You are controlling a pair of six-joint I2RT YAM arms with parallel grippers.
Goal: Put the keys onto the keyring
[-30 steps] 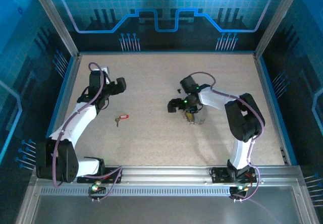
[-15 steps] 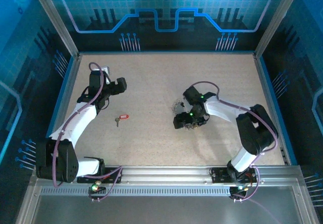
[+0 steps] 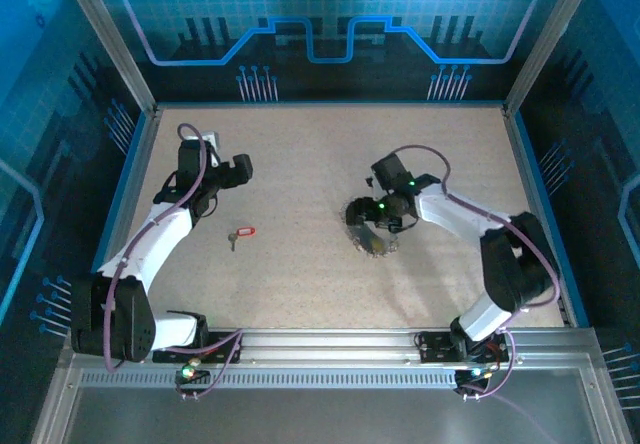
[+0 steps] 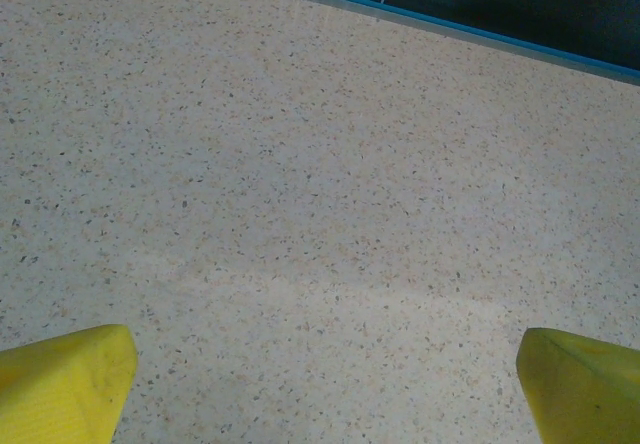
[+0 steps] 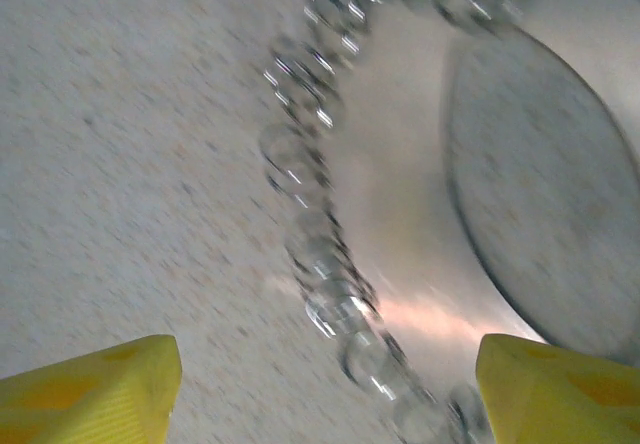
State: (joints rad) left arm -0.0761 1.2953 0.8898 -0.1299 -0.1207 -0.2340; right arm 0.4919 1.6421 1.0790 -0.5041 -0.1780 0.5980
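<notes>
The round keyring (image 3: 380, 246) lies on the table right of centre. In the right wrist view it shows blurred, as a rim of clear glassy beads running top to bottom. My right gripper (image 3: 367, 232) hangs over it, and in its own view my right gripper (image 5: 330, 394) is open, the rim between the yellow fingertips (image 5: 100, 389) and touching neither. A key with a red tag (image 3: 241, 234) lies alone left of centre. My left gripper (image 3: 238, 169) hovers beyond that key, and in the left wrist view my left gripper (image 4: 325, 384) is open over bare table.
A smooth silvery disc-like piece (image 5: 540, 194) sits right beside the rim. Blue-edged walls (image 3: 320, 104) ring the speckled table (image 3: 300, 284). The table's far edge strip (image 4: 450, 29) crosses the top of the left wrist view.
The right arm has swung its elbow outward and turned its wrist. Its gripper has shifted over the keyring. The left arm and the red-tagged key have stayed put.
</notes>
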